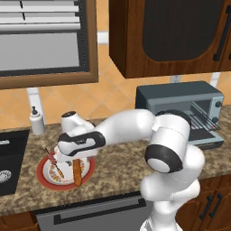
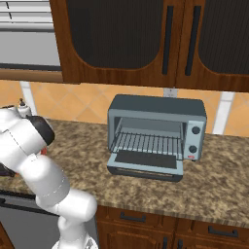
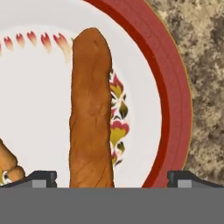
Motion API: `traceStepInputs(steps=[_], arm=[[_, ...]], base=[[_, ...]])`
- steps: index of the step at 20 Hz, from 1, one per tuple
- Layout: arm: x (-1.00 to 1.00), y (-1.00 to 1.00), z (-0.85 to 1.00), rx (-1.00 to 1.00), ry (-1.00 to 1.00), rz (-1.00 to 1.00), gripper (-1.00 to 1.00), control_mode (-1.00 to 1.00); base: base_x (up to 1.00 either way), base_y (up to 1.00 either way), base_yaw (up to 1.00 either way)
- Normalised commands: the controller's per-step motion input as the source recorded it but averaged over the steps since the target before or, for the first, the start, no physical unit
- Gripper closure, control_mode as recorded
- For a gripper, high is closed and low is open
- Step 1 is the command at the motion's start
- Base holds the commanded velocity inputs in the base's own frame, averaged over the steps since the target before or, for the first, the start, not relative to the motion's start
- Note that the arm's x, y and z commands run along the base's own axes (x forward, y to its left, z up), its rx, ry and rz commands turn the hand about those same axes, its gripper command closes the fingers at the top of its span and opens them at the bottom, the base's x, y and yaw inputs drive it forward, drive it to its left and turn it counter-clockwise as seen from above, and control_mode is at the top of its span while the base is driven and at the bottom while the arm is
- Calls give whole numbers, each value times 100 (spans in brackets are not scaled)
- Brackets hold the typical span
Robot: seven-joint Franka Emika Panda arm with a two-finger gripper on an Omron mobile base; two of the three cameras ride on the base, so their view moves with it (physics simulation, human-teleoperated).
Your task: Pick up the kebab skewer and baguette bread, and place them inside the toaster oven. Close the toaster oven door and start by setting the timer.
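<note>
Left base view: my pincer (image 1: 67,159) hovers over the red-rimmed white plate (image 1: 45,178) bearing the orange-brown baguette loaf (image 1: 77,171) and thin red-chunked skewer (image 1: 52,163). Right base view: the blue-grey toaster oven (image 2: 155,133) stands with its glass door (image 2: 145,164) dropped open. Hand view: my fingertips (image 3: 41,179) stand wide apart, the loaf between them.

On the speckled stone counter (image 1: 117,173) a round red-rimmed white plate (image 1: 45,178) lies left of the boxy blue-grey toaster oven (image 2: 155,131), well apart from it. The finger-shaped orange-brown baguette bread (image 3: 90,109) and the thin kebab skewer (image 1: 49,156) lie on the plate, skewer to the left. A white soap bottle (image 1: 36,122) stands behind the plate; a dark sink (image 1: 9,158) lies to its left. The oven's drop-down glass door (image 2: 145,164) lies flat in front of its wire rack (image 2: 148,143).
</note>
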Motion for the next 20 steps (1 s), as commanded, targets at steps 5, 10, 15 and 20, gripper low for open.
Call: traceStepInputs(steps=[5, 10, 15, 20], arm=[[0, 20, -31, 0, 0, 0, -100, -100], [0, 8, -19, 0, 0, 0, -100, -100], [0, 0, -23, 0, 0, 0, -100, -100], [0, 0, -4, 0, 0, 0, 100, -100]], base=[[0, 0, 0], [0, 0, 0], [0, 0, 0], [0, 0, 0]])
